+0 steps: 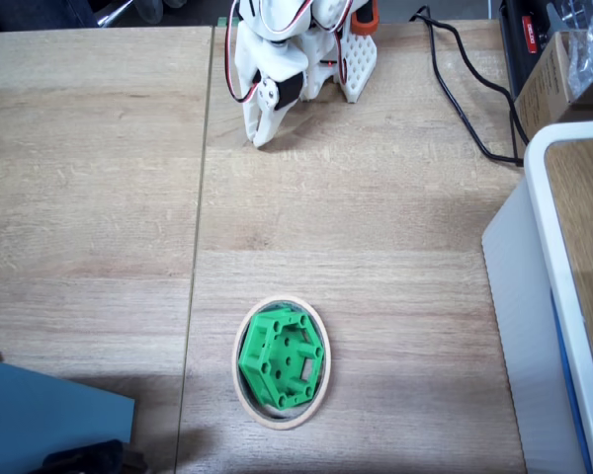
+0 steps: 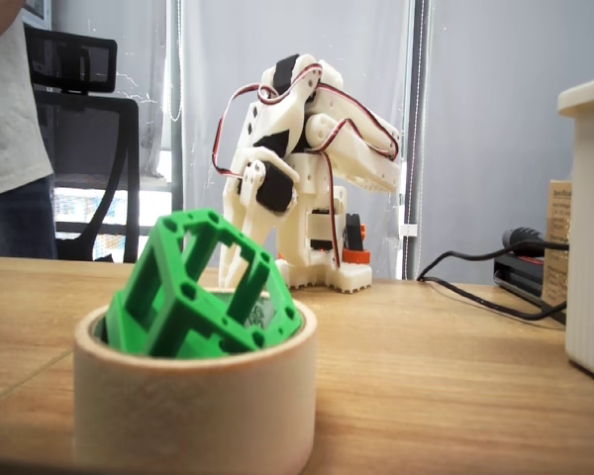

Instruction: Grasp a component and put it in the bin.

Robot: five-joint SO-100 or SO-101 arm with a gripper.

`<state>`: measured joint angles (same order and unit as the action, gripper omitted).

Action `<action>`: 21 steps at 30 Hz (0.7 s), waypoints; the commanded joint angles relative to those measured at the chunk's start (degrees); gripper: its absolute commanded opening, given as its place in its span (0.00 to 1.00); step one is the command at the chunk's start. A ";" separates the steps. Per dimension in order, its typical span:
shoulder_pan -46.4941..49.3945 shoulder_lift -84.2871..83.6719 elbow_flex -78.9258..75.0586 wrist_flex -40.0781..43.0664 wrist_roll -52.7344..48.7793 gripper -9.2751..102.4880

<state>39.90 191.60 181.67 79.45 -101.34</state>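
The bright green hexagonal component [image 1: 262,348] lies inside the beige ring bin [image 1: 282,425] on the near half of the wooden table. Seen from table level in a fixed view, the component [image 2: 193,297] rests tilted and sticks up above the bin's wall [image 2: 193,396]. The white arm is folded back over its base at the far edge. Its gripper [image 1: 262,138] points down at the table, far from the bin, with the fingers together at the tips and nothing between them. The gripper [image 2: 233,282] shows behind the bin in the low fixed view.
A large white container with a blue edge [image 1: 534,296] stands at the right. A black cable [image 1: 465,109] runs across the far right of the table. A blue object [image 1: 40,415] lies at the near left. A person [image 2: 5,129] stands at the left.
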 commanded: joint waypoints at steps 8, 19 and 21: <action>-0.18 0.26 0.00 0.79 -0.70 0.09; -0.35 0.26 0.09 0.79 -0.70 0.09; -0.35 0.26 0.18 0.79 -0.70 0.09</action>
<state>39.90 191.60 181.93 79.45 -101.34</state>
